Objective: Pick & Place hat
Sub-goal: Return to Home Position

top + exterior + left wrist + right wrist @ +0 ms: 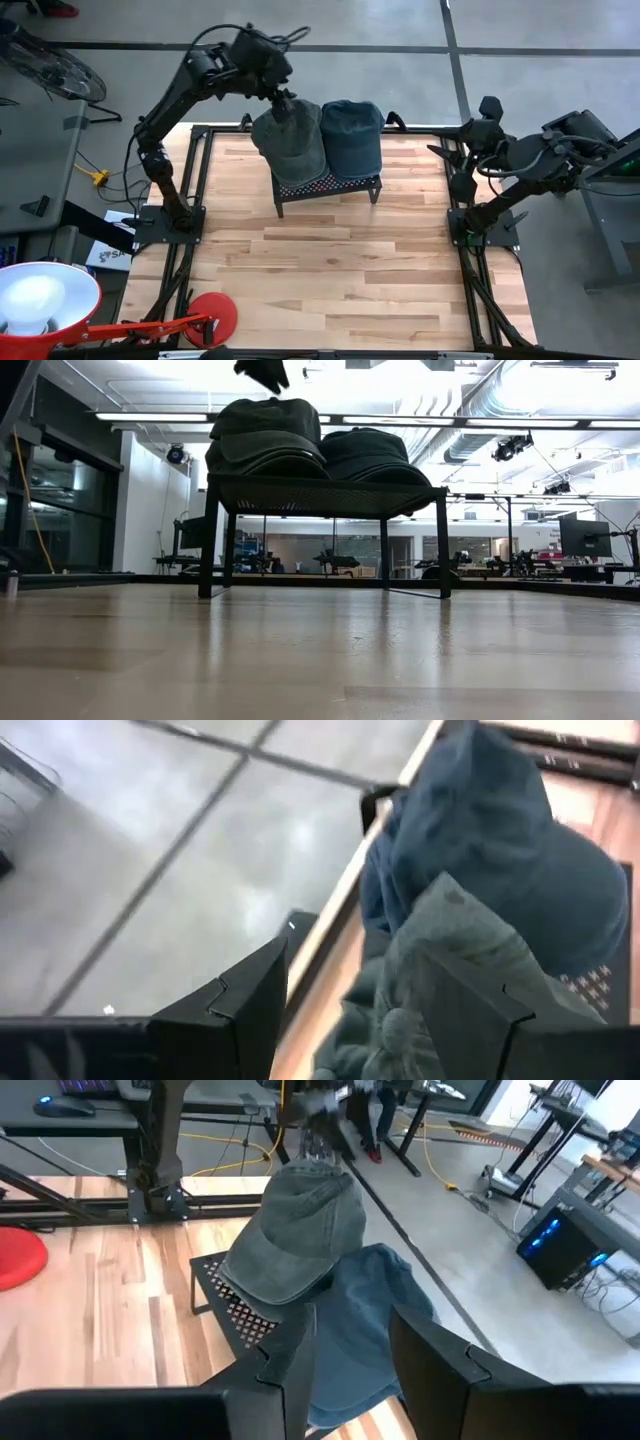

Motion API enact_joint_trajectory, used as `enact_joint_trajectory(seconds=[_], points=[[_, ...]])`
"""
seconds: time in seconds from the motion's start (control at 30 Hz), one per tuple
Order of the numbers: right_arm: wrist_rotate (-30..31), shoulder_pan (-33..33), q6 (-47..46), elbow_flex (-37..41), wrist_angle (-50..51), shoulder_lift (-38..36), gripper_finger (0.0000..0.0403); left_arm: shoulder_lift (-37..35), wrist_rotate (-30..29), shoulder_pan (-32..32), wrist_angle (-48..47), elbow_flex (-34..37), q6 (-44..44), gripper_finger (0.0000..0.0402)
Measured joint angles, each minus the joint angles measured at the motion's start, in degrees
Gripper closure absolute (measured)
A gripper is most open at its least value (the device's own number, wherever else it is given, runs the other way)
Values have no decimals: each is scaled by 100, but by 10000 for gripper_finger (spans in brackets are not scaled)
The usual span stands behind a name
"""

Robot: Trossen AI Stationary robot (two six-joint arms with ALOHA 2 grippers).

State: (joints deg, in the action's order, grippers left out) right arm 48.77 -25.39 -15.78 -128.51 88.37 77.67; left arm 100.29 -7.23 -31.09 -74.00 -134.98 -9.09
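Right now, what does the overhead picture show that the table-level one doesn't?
Only the high view: the whole table, the left arm, the right arm waiting at the right edge. Only the low view: the room behind. Both: the open left gripper just above the green caps, blue caps beside them.

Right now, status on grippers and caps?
Left gripper open, just above green caps. Right gripper open, at right edge of table. Green, blue caps on shelf. Nothing blocking.
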Motion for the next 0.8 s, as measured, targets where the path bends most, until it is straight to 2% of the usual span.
enact_joint_trajectory(seconds=[0.4,0.5,0.67,0.8], points=[[-113,0,-512,0,165,-9,281,-873,-102,0,798,0,24,195],[-68,0,-713,286,154,-68,281,-1044,319,0,856,-2,230,195],[165,0,-1556,1828,-118,-516,281,-1185,1068,90,712,13,144,195],[-42,1,-2038,3548,-1163,-1109,281,-1170,1121,389,288,15,189,195]])
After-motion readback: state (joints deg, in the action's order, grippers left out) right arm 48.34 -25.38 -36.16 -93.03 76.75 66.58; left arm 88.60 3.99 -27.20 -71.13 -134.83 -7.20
